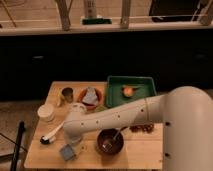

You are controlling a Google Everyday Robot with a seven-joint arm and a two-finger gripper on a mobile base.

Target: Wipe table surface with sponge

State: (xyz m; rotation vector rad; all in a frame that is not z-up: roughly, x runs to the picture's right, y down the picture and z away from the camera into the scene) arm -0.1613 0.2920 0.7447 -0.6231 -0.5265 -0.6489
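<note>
Gripper (pixel 75 140), under the white wrist; cannot tell whether it is released or clenched. The small grey-blue squarish soft sponge (pixel 67 151) is carried along with it, above the light tan wooden table surface (pixel 141 150). Step judged: carry. Next move calls for shifting up and right, toward the dark bowl, with the sponge.

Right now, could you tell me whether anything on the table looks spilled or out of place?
Reddish-brown bits lie loose on the table surface, right of the dark bowl, like a spill. The gripper carries the sponge.
</note>
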